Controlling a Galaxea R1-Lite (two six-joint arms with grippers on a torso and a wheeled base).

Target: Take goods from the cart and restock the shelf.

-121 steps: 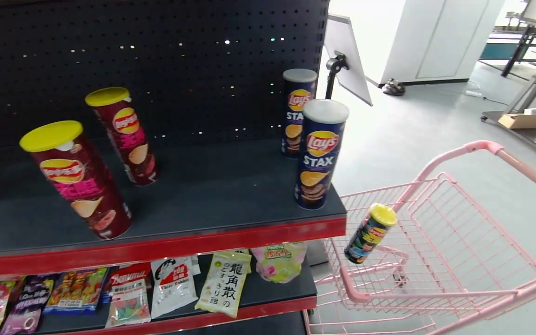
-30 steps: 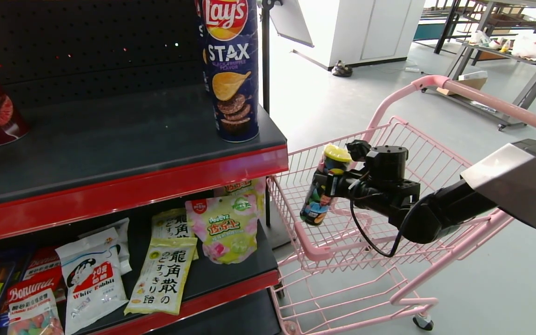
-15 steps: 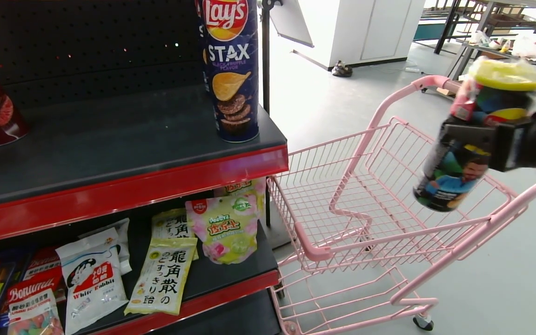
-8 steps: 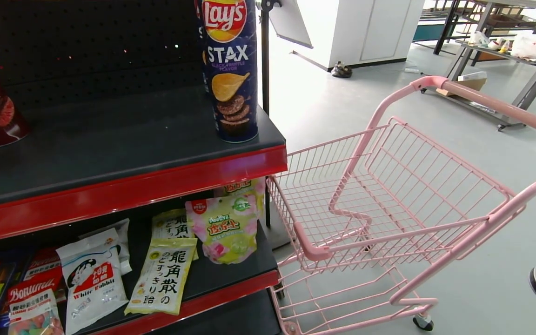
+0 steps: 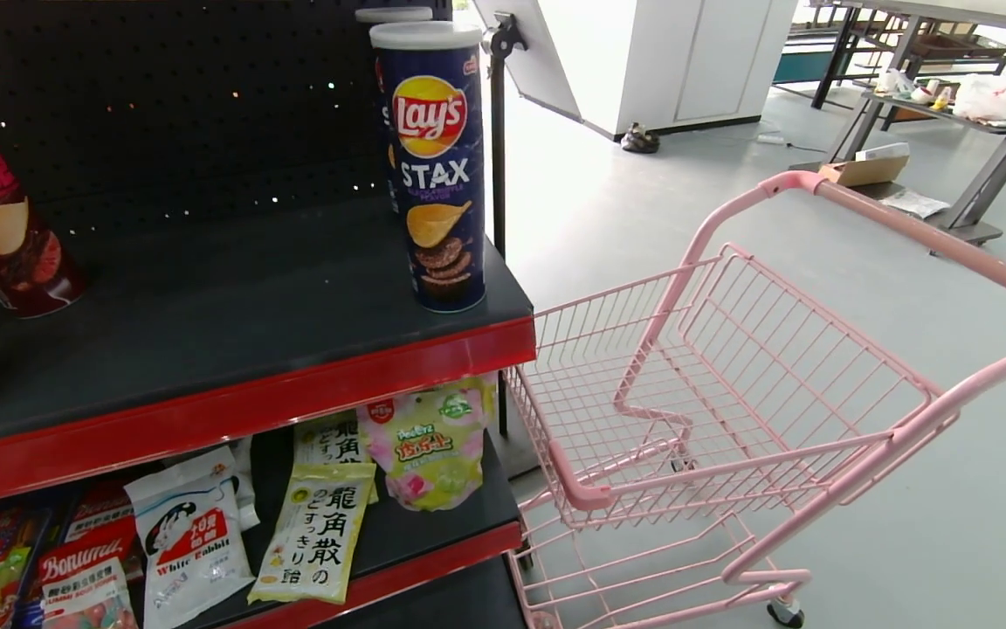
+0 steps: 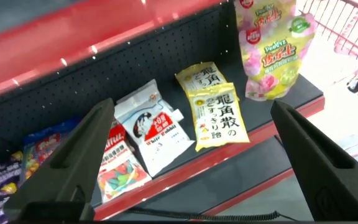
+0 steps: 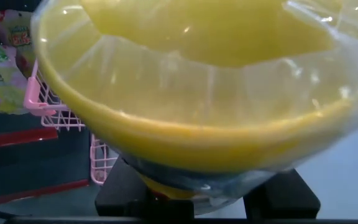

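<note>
1. We are clenching our right gripper [image 7: 207, 202] on the small dark printed can with a yellow plastic lid [image 7: 197, 93], with its black fingers [image 7: 126, 193] pressing the body just under the lid.
2. We are holding that can at the near right, outside the pink wire shopping cart [image 5: 582, 491].
3. Our left gripper [image 6: 191, 155] is hanging released, fingers wide apart, before the lower shelf's yellow-green flat snack pouch [image 6: 219, 115].
4. A tall dark-blue chip tube with a white lid [image 5: 437, 175] is standing upright at the right end of the black shelf board with a red front edge [image 5: 250, 411].
</note>
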